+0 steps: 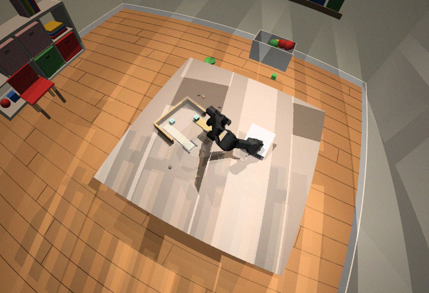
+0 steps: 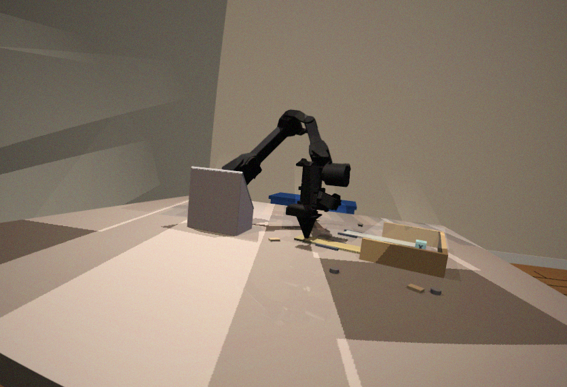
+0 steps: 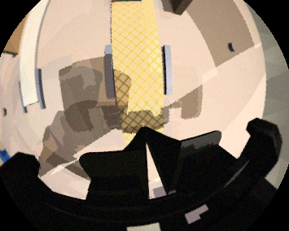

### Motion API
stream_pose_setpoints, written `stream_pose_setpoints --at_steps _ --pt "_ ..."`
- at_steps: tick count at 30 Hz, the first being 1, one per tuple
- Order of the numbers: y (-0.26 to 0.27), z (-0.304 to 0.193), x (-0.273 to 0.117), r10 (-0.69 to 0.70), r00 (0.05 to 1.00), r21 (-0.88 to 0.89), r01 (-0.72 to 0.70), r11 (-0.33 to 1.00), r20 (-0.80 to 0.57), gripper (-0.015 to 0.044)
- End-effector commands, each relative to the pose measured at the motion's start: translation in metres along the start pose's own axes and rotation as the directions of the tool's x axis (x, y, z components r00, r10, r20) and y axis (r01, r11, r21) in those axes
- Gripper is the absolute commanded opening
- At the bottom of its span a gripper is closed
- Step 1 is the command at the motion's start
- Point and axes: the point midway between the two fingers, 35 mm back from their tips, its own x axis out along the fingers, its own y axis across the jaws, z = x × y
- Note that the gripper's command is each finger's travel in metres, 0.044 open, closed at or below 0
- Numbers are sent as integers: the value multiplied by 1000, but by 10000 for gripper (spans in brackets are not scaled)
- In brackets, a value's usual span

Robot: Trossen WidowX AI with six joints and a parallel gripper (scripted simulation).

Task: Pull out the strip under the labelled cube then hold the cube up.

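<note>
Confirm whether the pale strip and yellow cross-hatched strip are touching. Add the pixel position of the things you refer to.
Apart. Wrist view: table top [image 1: 249, 207] [image 2: 178, 296] [image 3: 72, 37] shows between the pale strip [image 1: 179, 136] [image 2: 379, 239] [image 3: 32, 61] and the yellow strip [image 1: 202, 124] [image 2: 339, 245] [image 3: 137, 61].

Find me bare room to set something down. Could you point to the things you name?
In the top view, there's room between the tan chip [image 1: 196, 176] and the tabletop's [image 1: 242, 214] [image 2: 156, 296] [image 3: 80, 32] lower edge, and right of the white block [image 1: 258, 132] [image 2: 220, 200]. It's crowded around the shut jaws, yellow strip [image 1: 201, 123] [image 2: 343, 246] [image 3: 138, 61] and wooden walls [image 1: 169, 112] [image 2: 400, 255].
</note>
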Motion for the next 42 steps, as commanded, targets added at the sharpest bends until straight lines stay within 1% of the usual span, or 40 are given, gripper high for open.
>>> stream_pose_setpoints --at_steps 1,42 --pt "-1 -13 4 3 1000 8 -2 1000 -21 0" --pt "1 -75 3 3 1000 10 -2 1000 -24 0"
